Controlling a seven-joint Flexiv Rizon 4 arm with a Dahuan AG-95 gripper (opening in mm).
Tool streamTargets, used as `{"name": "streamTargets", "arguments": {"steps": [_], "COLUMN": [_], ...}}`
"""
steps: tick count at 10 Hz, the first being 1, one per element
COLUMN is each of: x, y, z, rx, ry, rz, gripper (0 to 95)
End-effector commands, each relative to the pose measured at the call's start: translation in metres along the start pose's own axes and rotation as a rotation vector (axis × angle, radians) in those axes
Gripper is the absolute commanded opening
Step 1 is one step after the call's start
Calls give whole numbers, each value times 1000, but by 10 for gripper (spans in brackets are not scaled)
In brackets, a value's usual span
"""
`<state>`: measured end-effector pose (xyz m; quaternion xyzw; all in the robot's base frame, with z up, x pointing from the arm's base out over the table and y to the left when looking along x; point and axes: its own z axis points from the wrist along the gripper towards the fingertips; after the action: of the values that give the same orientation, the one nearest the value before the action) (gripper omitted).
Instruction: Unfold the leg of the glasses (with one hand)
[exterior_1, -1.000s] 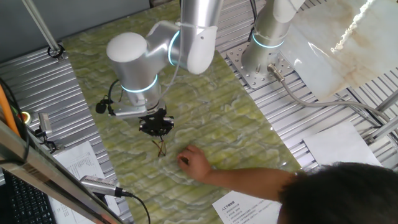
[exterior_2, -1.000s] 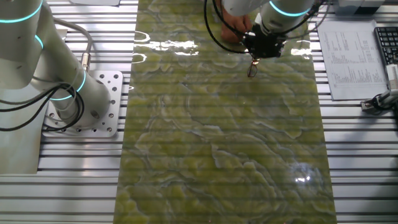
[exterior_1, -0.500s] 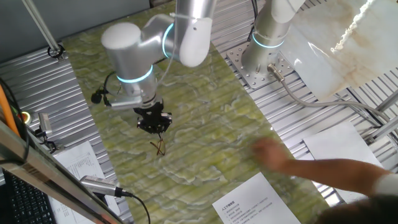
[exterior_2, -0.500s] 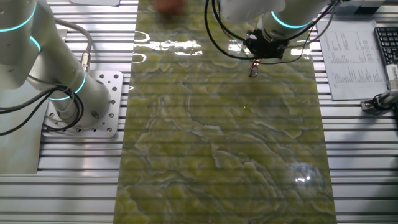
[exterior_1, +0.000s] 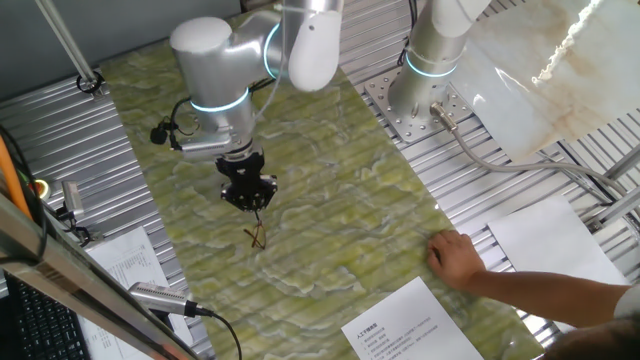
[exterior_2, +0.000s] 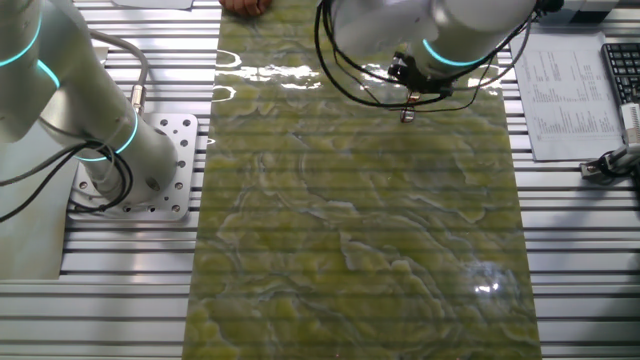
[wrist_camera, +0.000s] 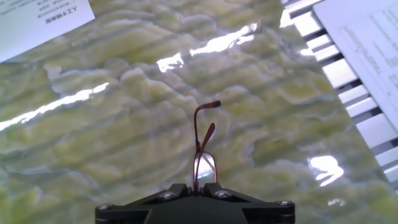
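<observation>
The person's hand (exterior_1: 455, 255) has pulled right, away from the glasses (exterior_1: 258, 236), so the work is mine now; my hand (exterior_1: 249, 194) has barely moved with them; they hang above the green mat (exterior_1: 330, 200), held between my nearly closed fingertips.

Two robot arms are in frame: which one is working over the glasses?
The arm whose black end effector holds the glasses above the green mat. The other arm stands at its bolted base plate, off the mat.

Person's hand (exterior_1: 455, 257) withdrawn to table edge, tool (exterior_1: 250, 196) holding glasses slightly above mat
</observation>
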<state>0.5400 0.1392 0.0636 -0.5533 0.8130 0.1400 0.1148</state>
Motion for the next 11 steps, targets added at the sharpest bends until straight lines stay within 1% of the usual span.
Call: {"name": "streamTargets", "arguments": {"steps": [1, 3, 5, 8, 9, 11], "x": [-2, -5, -5, -6, -8, -9], "y": [0, 1, 1, 1, 2, 2], "z": [-6, -13, -14, -17, -21, -23], "rx": [-3, 0, 7, 10, 10, 10], "ry": [18, 7, -35, -68, -72, -68], "rz": [5, 3, -10, -16, -17, -13], "gripper": [0, 0, 0, 0, 0, 0]}}
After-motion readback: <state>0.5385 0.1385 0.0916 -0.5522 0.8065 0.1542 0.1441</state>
